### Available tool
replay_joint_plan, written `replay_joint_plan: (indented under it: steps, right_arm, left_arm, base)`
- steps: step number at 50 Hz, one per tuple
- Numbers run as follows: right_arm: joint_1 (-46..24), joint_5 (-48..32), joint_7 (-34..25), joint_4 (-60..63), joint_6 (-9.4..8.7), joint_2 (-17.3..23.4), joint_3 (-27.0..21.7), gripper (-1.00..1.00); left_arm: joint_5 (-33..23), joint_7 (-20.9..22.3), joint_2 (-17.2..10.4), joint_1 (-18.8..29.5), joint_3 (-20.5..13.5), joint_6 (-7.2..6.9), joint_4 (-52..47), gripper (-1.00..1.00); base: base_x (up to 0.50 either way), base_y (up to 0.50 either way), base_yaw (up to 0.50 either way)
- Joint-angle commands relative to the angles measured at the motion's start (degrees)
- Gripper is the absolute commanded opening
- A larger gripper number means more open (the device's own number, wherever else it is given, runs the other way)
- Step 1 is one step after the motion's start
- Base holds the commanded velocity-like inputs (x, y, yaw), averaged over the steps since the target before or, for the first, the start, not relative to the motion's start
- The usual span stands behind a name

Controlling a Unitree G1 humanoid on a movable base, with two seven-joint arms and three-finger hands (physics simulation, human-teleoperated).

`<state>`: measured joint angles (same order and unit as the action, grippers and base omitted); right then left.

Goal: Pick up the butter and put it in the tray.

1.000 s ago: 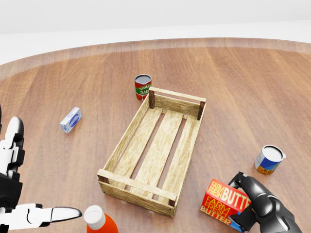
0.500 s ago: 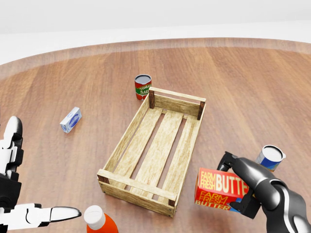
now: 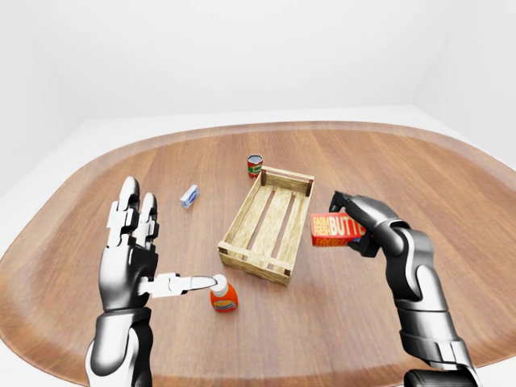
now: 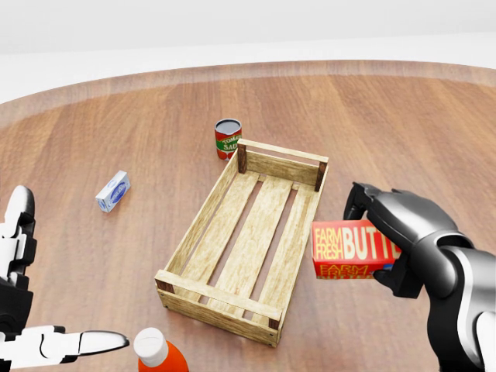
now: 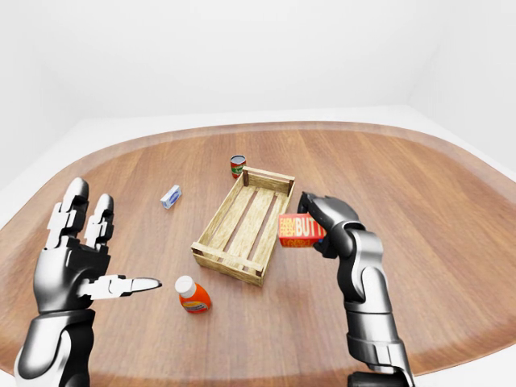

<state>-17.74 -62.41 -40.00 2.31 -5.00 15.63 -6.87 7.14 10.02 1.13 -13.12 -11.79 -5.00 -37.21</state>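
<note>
Fingers of the right hand (image 4: 391, 232) clamp around the butter (image 4: 353, 249), holding the red box in the air just right of the wooden tray (image 4: 203, 225) in the head view. Left of the tray, the left hand (image 3: 133, 254) stands empty with fingers spread, near an orange bottle (image 3: 223, 295).

The robot's right hand (image 3: 360, 228) grips a red butter (image 3: 334, 230) box held clear of the wooden worktop (image 3: 484, 242), just right of the slatted tray (image 3: 267, 225). Its left hand (image 3: 135, 256) is raised with fingers spread beside an orange bottle (image 3: 223, 295).
</note>
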Motion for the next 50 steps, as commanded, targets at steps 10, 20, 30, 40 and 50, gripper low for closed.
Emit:
replay_joint_plan:
  steps: [10, 20, 30, 40, 50]
  right_arm:
    - [-9.8, 2.4, 0.0, -4.0, 0.00, -1.1, 1.6, -1.00]
    - [-19.6, 12.9, 10.4, -22.2, 0.00, -3.5, 3.9, -1.00]
    - [-27.0, 19.2, 19.4, -35.5, 0.00, -4.9, 5.4, -1.00]
    - [-33.3, 26.5, 29.1, -52.9, 0.00, -6.3, 6.2, -1.00]
    - [-37.4, 28.3, 35.7, -65.3, 0.00, -8.5, 7.7, -1.00]
  left_arm:
    - [-0.2, -0.2, 0.0, 0.2, 0.0, 0.00, 0.2, 1.00]
    - [-0.9, -1.0, -0.3, 0.9, 0.6, 0.00, 2.3, 1.00]
    - [-0.3, -0.8, -0.4, 0.9, 0.3, 0.00, 1.5, 1.00]
    - [-0.1, -0.8, -0.5, 1.2, -0.3, 0.00, 1.6, 1.00]
    - [-0.1, -0.9, -0.5, 1.3, -0.2, 0.00, 1.6, 1.00]
  base:
    - [0.00, 0.00, 0.00]
    - [0.00, 0.00, 0.00]
    - [0.00, 0.00, 0.00]
    - [0.00, 0.00, 0.00]
    - [0.00, 0.00, 0.00]
